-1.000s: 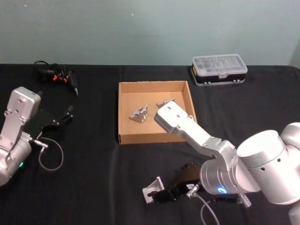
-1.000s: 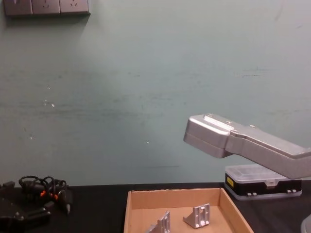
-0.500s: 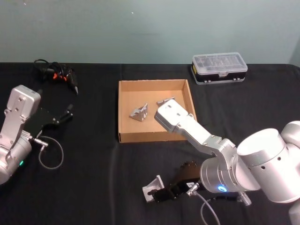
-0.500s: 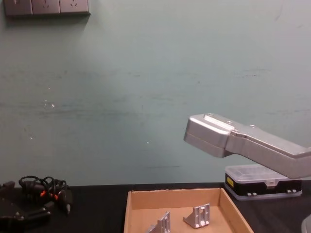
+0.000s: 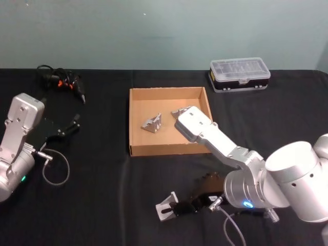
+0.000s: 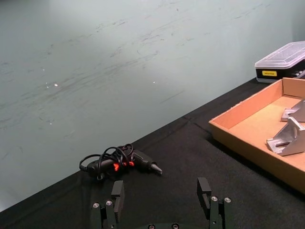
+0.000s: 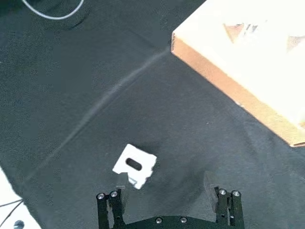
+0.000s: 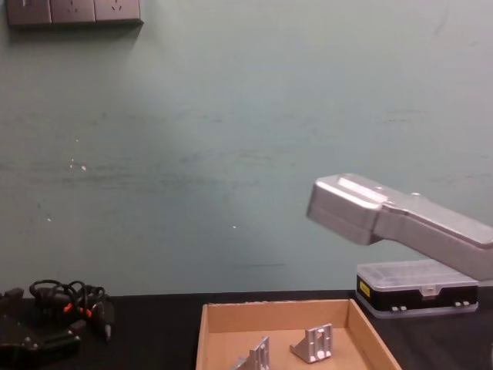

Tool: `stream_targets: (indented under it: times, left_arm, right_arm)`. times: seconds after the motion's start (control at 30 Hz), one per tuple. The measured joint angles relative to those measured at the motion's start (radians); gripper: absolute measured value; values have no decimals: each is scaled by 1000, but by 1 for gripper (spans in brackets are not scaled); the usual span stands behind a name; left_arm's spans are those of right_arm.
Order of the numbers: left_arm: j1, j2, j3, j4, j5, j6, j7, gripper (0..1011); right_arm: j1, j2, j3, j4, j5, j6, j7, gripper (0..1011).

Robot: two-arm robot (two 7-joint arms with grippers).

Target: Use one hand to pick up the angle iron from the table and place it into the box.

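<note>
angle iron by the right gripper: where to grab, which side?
Likely from above, pinching the angle iron across the opposite edges of its slotted face, which lies up on the table. The open right gripper has it off-centre, near one finger: centre first. Left gripper is parked at the table's left.

Right gripper [image 5: 177, 209] low, jaws wide — left gripper [image 5: 75, 124] aside, jaws apart.
</note>
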Motion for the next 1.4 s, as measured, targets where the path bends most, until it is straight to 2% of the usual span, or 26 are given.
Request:
stream_targets:
  times: [0.23, 0.4, 0.93, 1.27, 1.4]
  left_arm:
    - [0, 0, 0, 0, 0, 0, 0, 1005]
    - [0, 0, 0, 0, 0, 0, 0, 1005]
    - [0, 0, 0, 0, 0, 0, 0, 1005]
    - [0, 0, 0, 0, 0, 0, 0, 1005]
    - [0, 0, 0, 0, 0, 0, 0, 1005]
  right_arm:
    - [-33, 11, 19, -1, -15, -84, 11, 1000]
    - [-50, 2, 17, -2, -24, -117, 19, 1000]
    - [-60, -48, -14, 37, -81, -126, 13, 1000]
    - [-57, -53, -19, 45, -93, -126, 11, 1000]
    - [-57, -53, -19, 44, -92, -126, 11, 927]
